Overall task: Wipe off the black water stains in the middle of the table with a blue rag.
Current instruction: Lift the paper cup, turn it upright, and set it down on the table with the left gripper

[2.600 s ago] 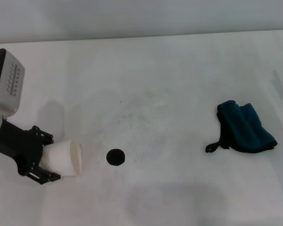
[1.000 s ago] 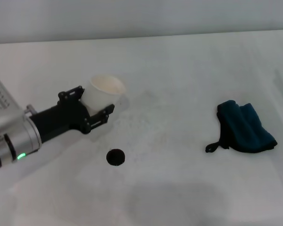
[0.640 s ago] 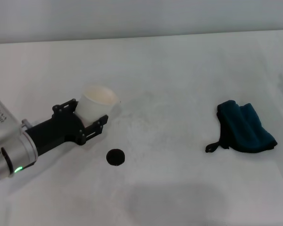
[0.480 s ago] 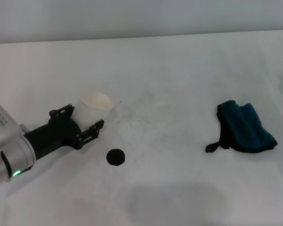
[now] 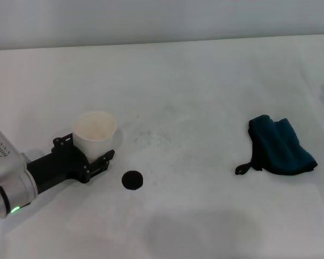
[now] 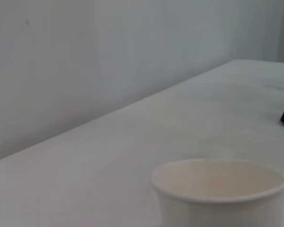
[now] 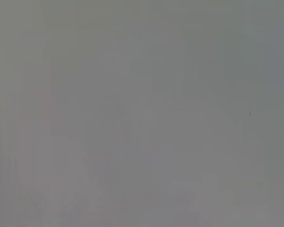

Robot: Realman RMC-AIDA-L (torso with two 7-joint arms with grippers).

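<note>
The left pincer [image 5: 86,156] grips an upright white paper cup [image 5: 95,131] at the left side of the white worktop [image 5: 205,81], its black fingers clasped around the cup's lower wall. A small black round stain [image 5: 132,180] lies just beside the cup, toward the worktop's middle. The blue rag [image 5: 281,147] sits crumpled well apart on the right, untouched; the right pincer appears in no view.

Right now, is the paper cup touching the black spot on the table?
Apart. The head view shows bare white table between the upright paper cup, held in the left claw, and the black spot.
</note>
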